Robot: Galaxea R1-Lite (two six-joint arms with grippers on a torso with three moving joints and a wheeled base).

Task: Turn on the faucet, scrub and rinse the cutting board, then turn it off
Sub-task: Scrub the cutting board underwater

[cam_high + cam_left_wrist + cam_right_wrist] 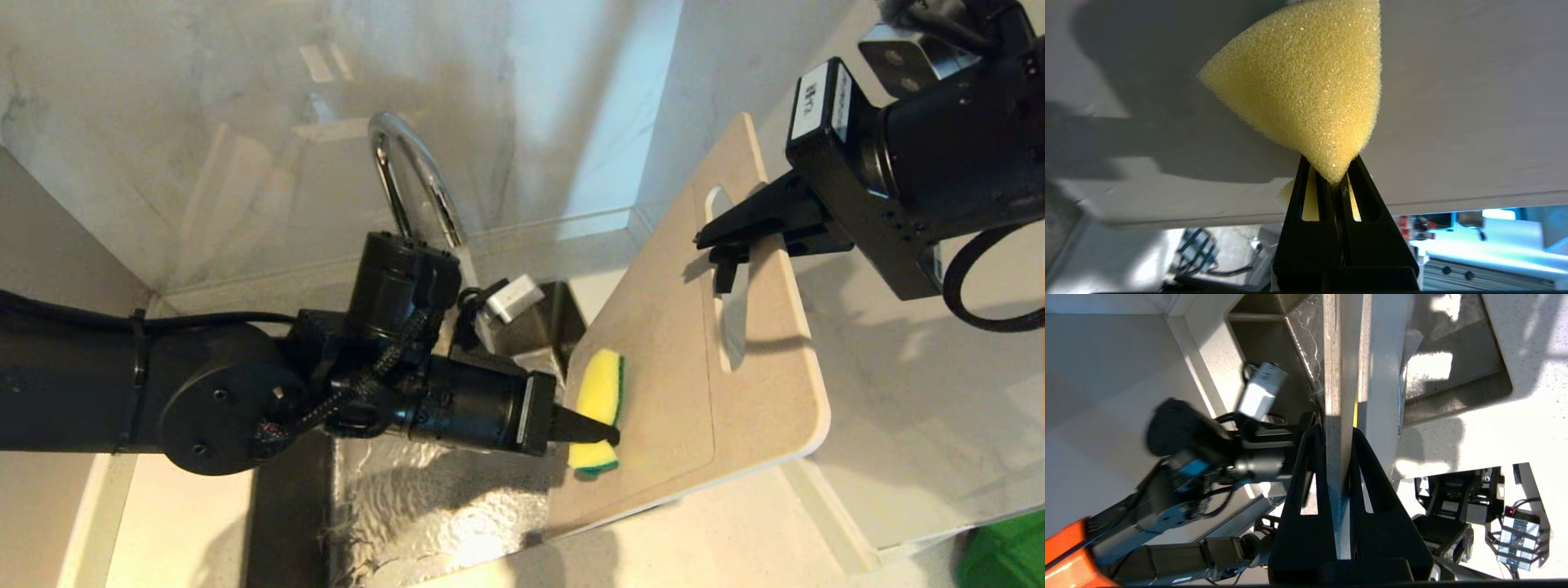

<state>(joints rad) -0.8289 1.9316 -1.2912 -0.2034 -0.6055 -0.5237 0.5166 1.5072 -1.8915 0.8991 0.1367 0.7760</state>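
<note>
**A:** So where's the cutting board point(694, 359) at?

**B:** Tilted up over the sink point(424, 506), right tool point(718, 253) clamped on its top edge by the slot. Left tool point(600, 429) is pinched shut on a yellow sponge point(600, 392) pressed against the board.

**A:** Any labels?

**B:** White sticker on the right wrist, unreadable. The left arm hides the base of the faucet point(408, 175).

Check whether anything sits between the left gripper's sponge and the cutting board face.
Nothing visible does. The left gripper, shut on the yellow foam sponge with a green backing, presses it straight against the large cream-beige cutting board, which the right gripper clamps at its slot-handle edge, tilted over the steel sink.
</note>
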